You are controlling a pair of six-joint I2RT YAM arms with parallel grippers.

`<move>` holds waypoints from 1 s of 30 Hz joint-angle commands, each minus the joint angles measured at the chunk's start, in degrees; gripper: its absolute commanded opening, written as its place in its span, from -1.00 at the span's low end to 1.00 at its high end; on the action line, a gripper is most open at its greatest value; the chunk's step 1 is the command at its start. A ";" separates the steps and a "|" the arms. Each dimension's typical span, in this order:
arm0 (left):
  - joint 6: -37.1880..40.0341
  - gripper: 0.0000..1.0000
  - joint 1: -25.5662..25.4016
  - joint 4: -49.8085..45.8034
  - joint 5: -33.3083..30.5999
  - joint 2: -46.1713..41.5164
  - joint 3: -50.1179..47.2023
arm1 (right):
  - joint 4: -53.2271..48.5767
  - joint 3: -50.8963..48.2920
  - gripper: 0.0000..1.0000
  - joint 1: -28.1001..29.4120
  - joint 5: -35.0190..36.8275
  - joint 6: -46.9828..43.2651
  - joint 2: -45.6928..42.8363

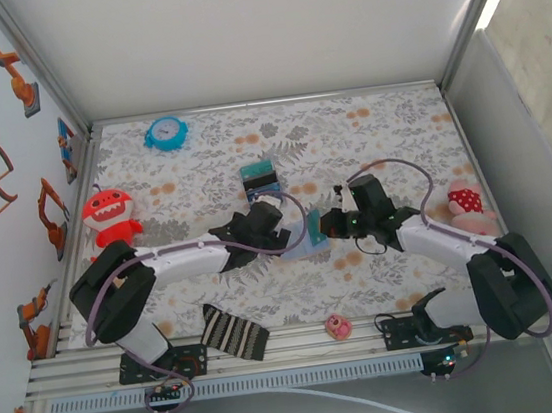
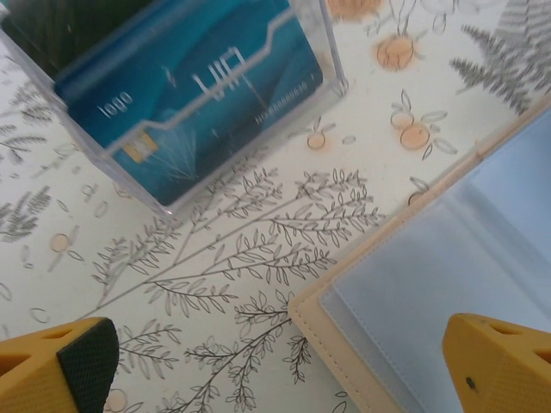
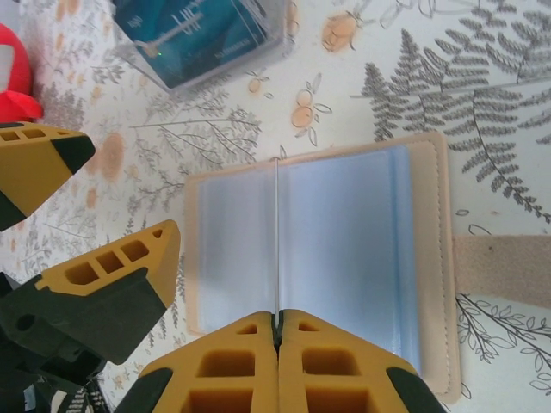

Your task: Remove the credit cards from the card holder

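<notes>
Red plush toy by the table's left edge, blue clock at far-left corner, striped cloth at near edge. Left gripper, jaws wide apart and empty, hangs between the clear box holding a blue card and the card holder, which lies open mid-table, pale blue inside up. Right gripper closed tight on something above the holder, unclear what; pink trinket at near edge, spotted plush by right edge.
</notes>
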 commanded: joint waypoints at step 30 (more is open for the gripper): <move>-20.57 0.98 11.74 24.75 34.13 -17.24 -5.84 | 40.24 -5.57 -1.00 -0.20 -10.97 10.96 -4.19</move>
